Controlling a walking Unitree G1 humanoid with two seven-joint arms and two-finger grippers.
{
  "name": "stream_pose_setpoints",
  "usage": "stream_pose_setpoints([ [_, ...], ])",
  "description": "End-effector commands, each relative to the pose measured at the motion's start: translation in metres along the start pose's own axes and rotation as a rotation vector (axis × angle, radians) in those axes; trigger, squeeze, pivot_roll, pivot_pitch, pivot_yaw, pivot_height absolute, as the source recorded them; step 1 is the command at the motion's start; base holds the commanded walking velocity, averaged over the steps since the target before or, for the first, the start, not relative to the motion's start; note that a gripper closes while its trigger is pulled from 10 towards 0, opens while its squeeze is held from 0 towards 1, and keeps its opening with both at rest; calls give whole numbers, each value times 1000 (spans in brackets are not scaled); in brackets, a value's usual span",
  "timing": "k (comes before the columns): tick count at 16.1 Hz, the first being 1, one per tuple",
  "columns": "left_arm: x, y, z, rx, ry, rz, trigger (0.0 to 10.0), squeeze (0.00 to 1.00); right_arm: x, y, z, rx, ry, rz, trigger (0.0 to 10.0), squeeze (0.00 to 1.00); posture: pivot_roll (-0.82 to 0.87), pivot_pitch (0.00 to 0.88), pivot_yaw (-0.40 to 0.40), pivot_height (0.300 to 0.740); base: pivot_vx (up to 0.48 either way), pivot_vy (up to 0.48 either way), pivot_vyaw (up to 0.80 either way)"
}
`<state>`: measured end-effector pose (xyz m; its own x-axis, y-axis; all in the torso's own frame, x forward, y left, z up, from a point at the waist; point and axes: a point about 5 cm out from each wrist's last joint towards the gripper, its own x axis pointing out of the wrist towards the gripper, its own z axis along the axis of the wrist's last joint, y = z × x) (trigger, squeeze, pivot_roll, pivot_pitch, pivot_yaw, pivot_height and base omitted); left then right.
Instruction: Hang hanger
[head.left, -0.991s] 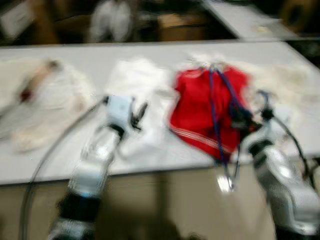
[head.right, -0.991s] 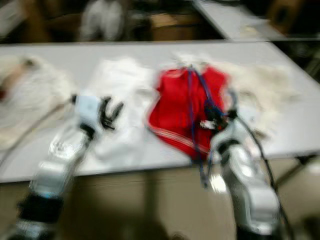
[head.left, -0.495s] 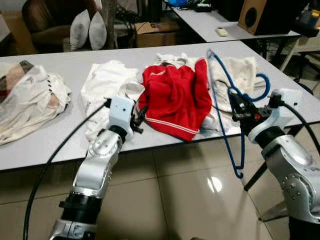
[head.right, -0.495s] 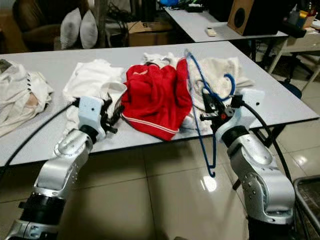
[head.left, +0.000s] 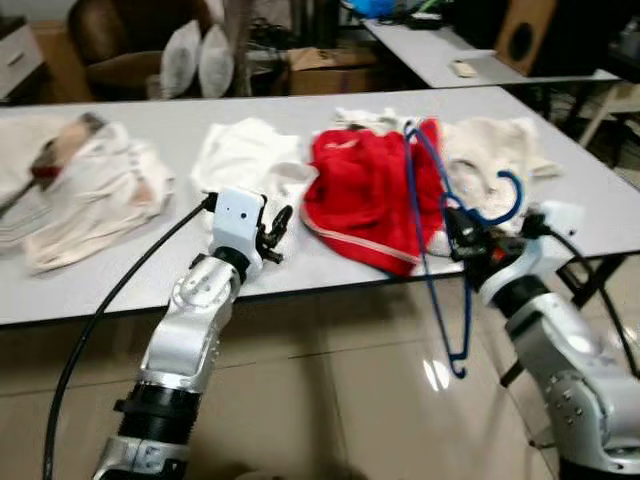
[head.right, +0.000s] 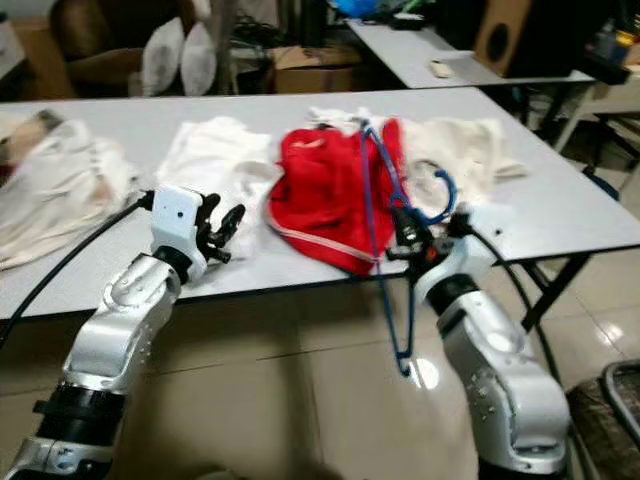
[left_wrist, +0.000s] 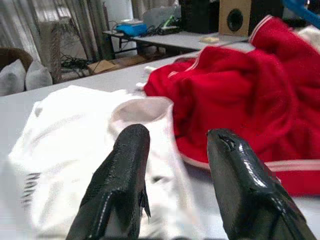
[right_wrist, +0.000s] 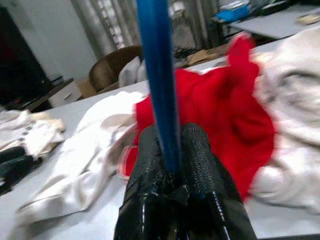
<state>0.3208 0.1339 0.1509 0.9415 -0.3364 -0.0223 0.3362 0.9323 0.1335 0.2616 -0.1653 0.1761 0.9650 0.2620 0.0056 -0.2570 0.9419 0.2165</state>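
Right hand (head.left: 457, 238) is clamped on the blue hanger (head.left: 432, 250), holding it off the front edge of the tabletop (head.left: 180, 120), its hook curling over the cream garment (head.left: 490, 150). Left hand (head.left: 275, 230) hovers by the white shirt (head.left: 240, 160), fingers (left_wrist: 125, 170) apart, beside the red garment (head.left: 370, 195). No readable writing anywhere.
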Motion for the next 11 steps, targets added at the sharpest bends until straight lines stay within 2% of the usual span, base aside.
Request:
stream_pose_setpoints([
  [1,2,-5,0,6,5,-31,10000,0,-4,-2,2,-3,-8,1,10000,0,-152,18,29,740,0,0,0],
  [6,-1,-4,-1,-15,-13,-26,10000,0,-9,-9,-6,-5,19,-31,10000,0,-152,20,24,740,0,0,0],
  [9,1,2,5,-41,-44,3,10000,0,-6,-4,-6,1,5,-23,10000,0,-149,18,27,740,318,0,0],
  [11,1,3,5,-43,-45,4,10000,0,-6,-2,-6,-27,12,-8,10000,0,-147,14,27,740,371,0,0],
])
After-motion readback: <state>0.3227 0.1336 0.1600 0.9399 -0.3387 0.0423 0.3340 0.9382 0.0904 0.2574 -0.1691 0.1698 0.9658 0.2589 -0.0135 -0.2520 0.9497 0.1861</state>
